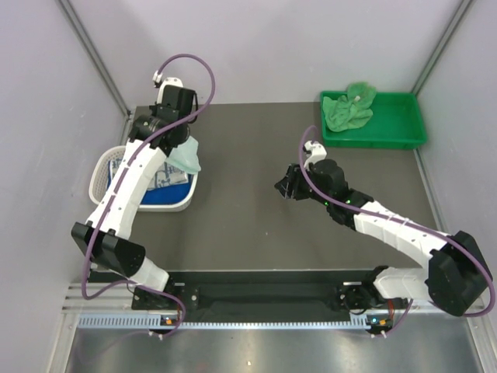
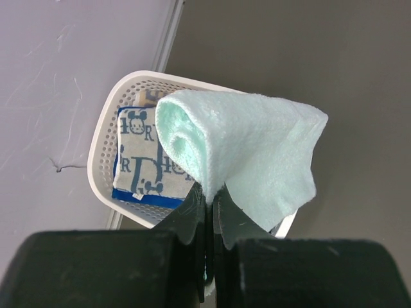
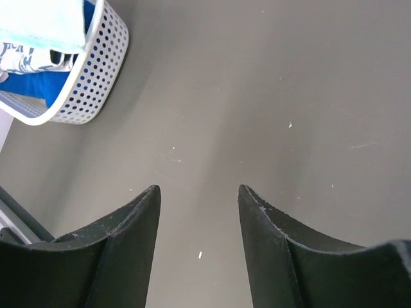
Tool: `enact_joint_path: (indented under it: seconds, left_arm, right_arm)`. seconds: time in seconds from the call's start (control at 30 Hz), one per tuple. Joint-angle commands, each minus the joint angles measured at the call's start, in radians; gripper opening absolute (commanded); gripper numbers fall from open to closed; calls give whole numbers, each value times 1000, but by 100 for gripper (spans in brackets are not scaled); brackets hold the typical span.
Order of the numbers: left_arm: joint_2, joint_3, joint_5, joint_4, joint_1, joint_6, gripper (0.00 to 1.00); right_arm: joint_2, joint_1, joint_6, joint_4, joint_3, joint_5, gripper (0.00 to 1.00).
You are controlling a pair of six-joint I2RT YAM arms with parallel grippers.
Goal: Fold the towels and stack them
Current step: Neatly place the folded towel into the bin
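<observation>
the left wrist view shows the left claw clenched on the pale mint towel above the white basket, where the patterned towel lies on a royal blue towel. the top view alone shows the bright green towel in the green tray. the right arm reaches left, and the right claw hovers released over the worktop.

Fluffy terry-cloth mint towel, perforated smooth white plastic basket, matt dark grey table, green plastic tray
</observation>
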Motion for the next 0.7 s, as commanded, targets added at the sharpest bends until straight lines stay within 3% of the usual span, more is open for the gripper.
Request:
enact_joint_path:
  seconds: [0.0, 0.3, 0.67]
  left_arm:
    - [-56, 57, 17, -16, 12, 31, 0]
    - [-84, 20, 56, 7, 72, 51, 0]
    - [-121, -225, 192, 148, 276, 24, 0]
  right_arm:
    - [-1, 3, -4, 23, 59, -1, 51]
    - [9, 14, -3, 23, 62, 5, 51]
    - [57, 28, -15, 15, 77, 5, 51]
